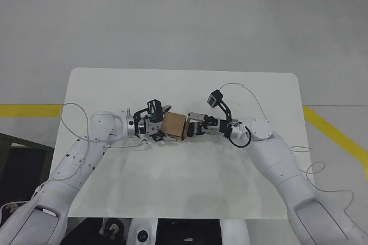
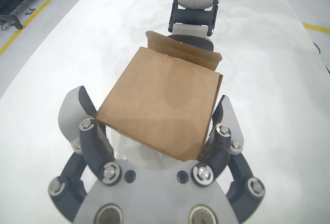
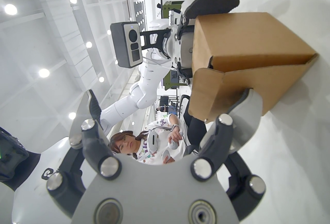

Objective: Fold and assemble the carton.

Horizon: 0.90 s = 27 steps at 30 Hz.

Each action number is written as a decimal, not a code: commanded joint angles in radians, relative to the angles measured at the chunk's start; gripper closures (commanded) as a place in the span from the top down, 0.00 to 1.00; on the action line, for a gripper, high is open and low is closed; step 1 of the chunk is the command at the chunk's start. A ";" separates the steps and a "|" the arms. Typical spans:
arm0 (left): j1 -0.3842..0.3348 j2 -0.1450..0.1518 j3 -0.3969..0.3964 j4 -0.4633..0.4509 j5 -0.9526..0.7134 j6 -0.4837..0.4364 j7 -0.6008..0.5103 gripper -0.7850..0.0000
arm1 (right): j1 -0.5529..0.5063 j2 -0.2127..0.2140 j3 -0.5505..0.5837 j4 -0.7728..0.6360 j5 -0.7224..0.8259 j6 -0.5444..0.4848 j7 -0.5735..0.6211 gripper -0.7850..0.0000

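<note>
A small brown carton [image 1: 173, 125] is held above mid-table between the two arms. My left gripper [image 1: 151, 126] holds it from the left. In the left wrist view its fingers [image 2: 83, 103] are open wide, with the carton [image 2: 162, 103] between them. The carton's far end has a loose flap [image 2: 185, 53] standing up. My right gripper [image 1: 195, 129] is at that end, open wide. In the right wrist view, one of its fingers [image 3: 248, 106] lies against the carton's flap [image 3: 206, 92], while the other finger [image 3: 89, 106] is in free air. The carton body [image 3: 245, 36] is up in the air, well above the table.
The white table [image 1: 172, 190] has bare room in front of and behind the carton. A thin cable [image 1: 73, 119] loops on the table beside the left arm, and another cable [image 1: 248, 90] arcs over the right arm. The table's edges are far from both grippers.
</note>
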 commanded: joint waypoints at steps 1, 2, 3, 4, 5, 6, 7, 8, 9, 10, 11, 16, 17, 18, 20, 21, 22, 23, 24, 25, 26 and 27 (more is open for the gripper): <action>0.000 0.000 0.000 0.002 0.002 0.000 0.002 1.00 | 0.006 -0.002 -0.002 0.013 -0.005 -0.005 -0.003 1.00; 0.000 0.000 0.000 0.003 0.002 0.000 0.003 1.00 | 0.007 -0.003 -0.002 0.016 -0.005 -0.007 -0.003 1.00; 0.000 0.000 0.000 0.005 0.002 -0.001 0.003 1.00 | 0.008 -0.003 -0.002 0.020 -0.005 -0.011 -0.003 1.00; -0.001 0.000 0.000 0.006 0.004 0.000 0.003 1.00 | 0.009 -0.004 0.000 0.021 -0.005 -0.016 -0.002 1.00; -0.001 0.000 0.001 0.006 0.004 0.000 0.003 1.00 | 0.009 -0.004 0.001 0.021 -0.005 -0.019 -0.002 1.00; -0.001 0.000 0.001 0.007 0.005 0.000 0.004 1.00 | 0.010 -0.004 0.002 0.020 -0.007 -0.025 0.000 1.00; -0.002 0.000 0.001 0.007 0.006 -0.001 0.004 1.00 | 0.010 -0.004 0.002 0.017 -0.010 -0.031 0.005 1.00; -0.002 0.000 0.002 0.007 0.007 -0.001 0.005 1.00 | 0.010 -0.004 0.002 0.016 -0.016 -0.035 0.007 1.00; -0.002 0.000 0.002 0.007 0.007 -0.001 0.006 1.00 | 0.011 -0.004 0.001 0.014 -0.021 -0.038 0.009 1.00; -0.002 0.000 0.002 0.007 0.008 -0.001 0.006 1.00 | 0.011 -0.004 0.001 0.013 -0.026 -0.039 0.009 1.00; -0.002 0.000 0.003 0.007 0.008 0.000 0.006 1.00 | 0.012 -0.003 0.001 0.012 -0.032 -0.041 0.007 1.00; -0.003 -0.001 0.003 0.010 0.007 0.000 0.005 1.00 | 0.012 -0.003 0.002 0.007 -0.057 -0.042 -0.005 0.84; -0.004 -0.001 0.003 0.011 0.007 0.000 0.004 1.00 | 0.013 -0.002 0.003 0.007 -0.063 -0.039 -0.007 0.83; -0.004 -0.001 0.003 0.011 0.007 0.000 0.004 1.00 | 0.013 -0.001 0.004 0.006 -0.066 -0.037 -0.009 0.80; -0.005 -0.001 0.003 0.012 0.007 0.000 0.004 1.00 | 0.012 -0.001 0.006 0.005 -0.070 -0.036 -0.011 0.74; -0.006 -0.001 0.004 0.013 0.007 0.000 0.005 1.00 | 0.011 0.000 0.007 0.004 -0.076 -0.037 -0.012 0.74; -0.006 -0.001 0.004 0.013 0.007 0.000 0.005 1.00 | 0.011 0.001 0.009 0.004 -0.082 -0.036 -0.015 0.73; -0.006 -0.001 0.004 0.013 0.007 -0.001 0.005 1.00 | 0.010 0.002 0.010 0.004 -0.086 -0.035 -0.017 0.75; -0.006 -0.001 0.004 0.014 0.008 -0.001 0.005 1.00 | 0.010 0.003 0.011 0.004 -0.095 -0.033 -0.020 0.76; -0.006 -0.002 0.004 0.015 0.007 0.001 0.006 1.00 | 0.010 0.004 0.011 0.004 -0.104 -0.030 -0.023 0.74; -0.006 -0.002 0.004 0.015 0.007 0.001 0.006 1.00 | 0.010 0.006 0.013 0.004 -0.112 -0.028 -0.026 0.74; -0.006 -0.002 0.004 0.015 0.007 0.002 0.006 1.00 | 0.009 0.008 0.014 0.005 -0.127 -0.024 -0.031 0.69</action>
